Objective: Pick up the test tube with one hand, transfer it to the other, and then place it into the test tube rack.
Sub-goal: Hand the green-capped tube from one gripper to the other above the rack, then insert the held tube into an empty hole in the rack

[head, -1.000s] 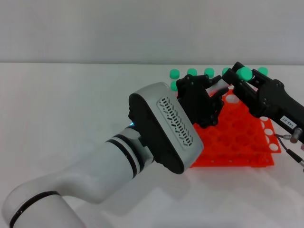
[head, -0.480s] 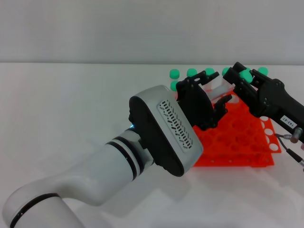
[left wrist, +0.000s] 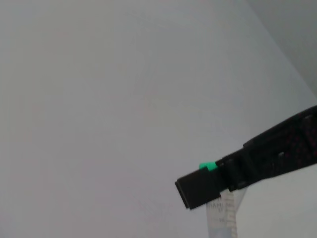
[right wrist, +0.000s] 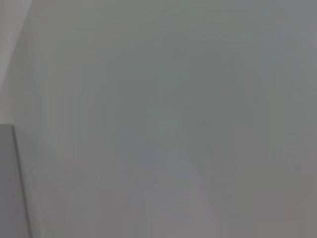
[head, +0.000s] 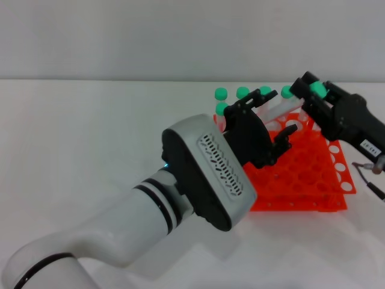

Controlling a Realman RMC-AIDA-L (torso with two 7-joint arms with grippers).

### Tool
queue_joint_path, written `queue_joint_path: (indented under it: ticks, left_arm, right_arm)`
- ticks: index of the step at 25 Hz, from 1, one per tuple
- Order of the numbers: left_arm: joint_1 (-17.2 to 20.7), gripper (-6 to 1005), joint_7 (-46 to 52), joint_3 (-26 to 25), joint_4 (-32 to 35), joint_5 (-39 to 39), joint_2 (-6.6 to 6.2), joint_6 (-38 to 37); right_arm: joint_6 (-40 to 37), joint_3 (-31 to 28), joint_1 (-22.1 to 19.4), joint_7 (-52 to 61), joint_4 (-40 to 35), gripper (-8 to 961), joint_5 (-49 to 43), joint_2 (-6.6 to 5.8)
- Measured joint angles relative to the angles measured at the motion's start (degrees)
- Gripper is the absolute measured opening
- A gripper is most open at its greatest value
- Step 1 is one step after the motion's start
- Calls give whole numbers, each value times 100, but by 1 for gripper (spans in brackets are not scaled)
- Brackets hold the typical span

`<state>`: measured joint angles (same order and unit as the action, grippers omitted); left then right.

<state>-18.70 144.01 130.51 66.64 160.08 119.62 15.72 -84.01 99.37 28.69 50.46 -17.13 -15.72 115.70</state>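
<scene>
Almost no text can be read. The right gripper [head: 308, 95] carries a small white label [head: 368, 146] with dark characters, approx. six, but they are too small to make out. In the left wrist view the test tube [left wrist: 225, 210] shows faint grey printed marks, prob. a scale w/ numbers; not legible either.

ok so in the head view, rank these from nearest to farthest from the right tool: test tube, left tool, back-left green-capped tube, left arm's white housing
From the right tool:
1. test tube: in its grip, slanting over the rack.
2. left tool: just left, open around the tube's lower end.
3. back-left green-capped tube: at the rack's far left corner.
4. left arm's white housing: left, nearest the camera.
</scene>
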Motion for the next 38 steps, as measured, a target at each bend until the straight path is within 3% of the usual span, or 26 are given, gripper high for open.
queue_joint_path:
  ticks: [13,18,26,32,36,38]
  left_arm:
    - [746,637,7,-127,-7,-47,-8,1167]
    - [824,637,28,-113,-185,-439,-17,1397]
    - [886,637,480,8,-945,-1289,-14,2885]
    - [829,637,1278,170,-1901,-1991,11,4185]
    - [596,637,2056,532,-2888,-2637,27,5268]
    - [543,637,2164,648,-3093,-2888,28,5411]
  right_arm:
    - [315,-300,27,-307,21,259,41,-8]
    - [366,-359,28,-386,21,259,130,0]
    - [451,-449,47,-475,8,259,131,-17]
    - [607,-434,232,-481,7,260,91,-46]
    - [759,-397,447,-467,5,260,-83,-62]
    - [836,-394,569,-407,-17,260,-250,-68]
